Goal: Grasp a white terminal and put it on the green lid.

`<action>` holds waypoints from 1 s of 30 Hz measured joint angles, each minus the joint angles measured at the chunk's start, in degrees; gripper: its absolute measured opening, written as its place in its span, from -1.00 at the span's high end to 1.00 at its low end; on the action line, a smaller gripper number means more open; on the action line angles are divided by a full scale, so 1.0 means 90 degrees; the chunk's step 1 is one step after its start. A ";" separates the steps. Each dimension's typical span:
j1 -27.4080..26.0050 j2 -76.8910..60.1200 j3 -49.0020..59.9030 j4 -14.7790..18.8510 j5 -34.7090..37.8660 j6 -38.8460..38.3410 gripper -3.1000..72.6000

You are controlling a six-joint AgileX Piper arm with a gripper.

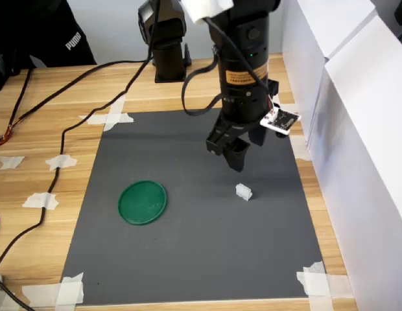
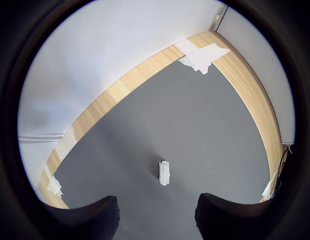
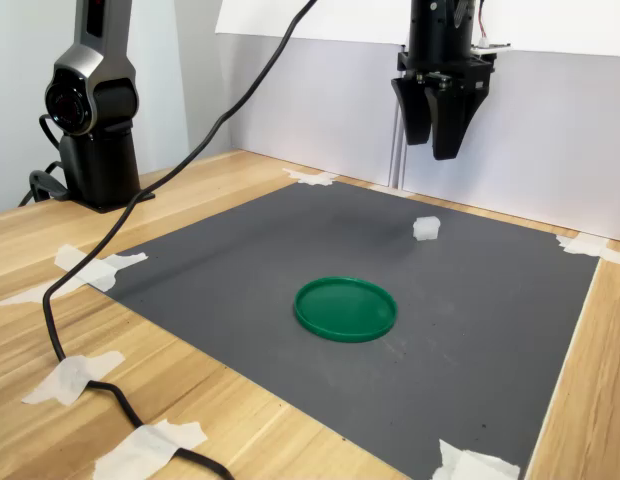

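Low in the first exterior view's centre-left lies the green lid (image 1: pixel 142 202), bare on the grey mat (image 1: pixel 188 259); right of centre, well apart from it, sits the white terminal (image 1: pixel 244 192), untouched; above it hangs the gripper (image 1: pixel 237 150), jaws parted and empty; approach step, I'd say: descend, straddle, close.

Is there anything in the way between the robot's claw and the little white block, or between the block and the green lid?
Nothing visible. The gripper hangs open above the white terminal with only air between. From there to the green lid is bare gray mat.
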 joint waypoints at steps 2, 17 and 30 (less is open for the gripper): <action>0.0000 0.0043 0.0078 -0.0026 -0.0174 0.0000 -0.75; 0.0000 0.0075 0.0936 -0.0273 -0.1240 -0.0327 -0.75; 0.0000 0.0479 0.0824 -0.0256 -0.1361 -0.0332 -0.74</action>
